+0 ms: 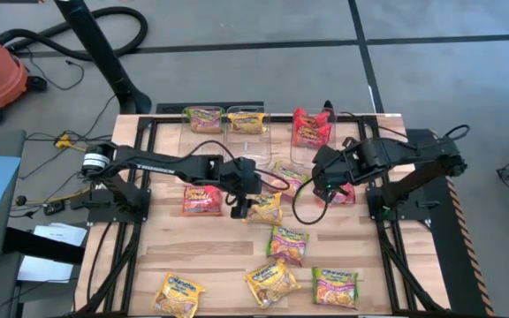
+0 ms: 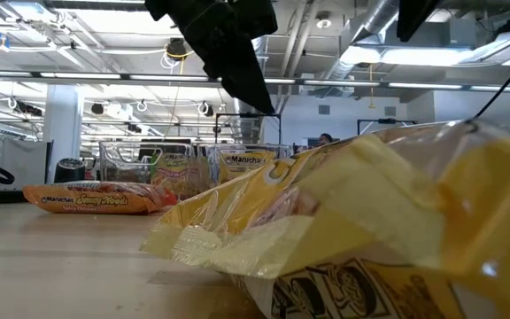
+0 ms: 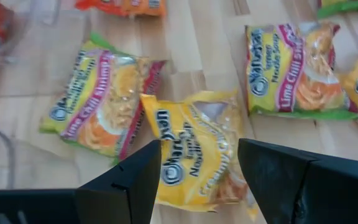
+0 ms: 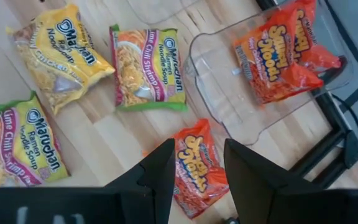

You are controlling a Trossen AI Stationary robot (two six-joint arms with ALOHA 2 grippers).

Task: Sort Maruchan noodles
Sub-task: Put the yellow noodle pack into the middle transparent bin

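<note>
Several Maruchan noodles packets lie flat on the wooden table (image 1: 166, 256). My left gripper (image 3: 197, 180) hangs open above a yellow packet (image 3: 194, 149) near the table's middle (image 1: 263, 208), one finger over each side and clear of it. Green-and-pink packets (image 3: 98, 99) (image 3: 294, 68) lie to either side of it. My right gripper (image 4: 199, 171) stands open high above a red-orange packet (image 4: 194, 165) at the middle right (image 1: 339, 193), touching nothing.
Three clear bins stand along the far edge: one with a green-and-pink packet (image 1: 203, 118), one with a yellow packet (image 1: 246, 118), one with red-orange packets (image 1: 310, 127) (image 4: 272, 68). More packets lie toward the near edge (image 1: 272, 281) (image 1: 178, 293) (image 1: 336, 285); a red-orange one (image 1: 201, 200) lies at left.
</note>
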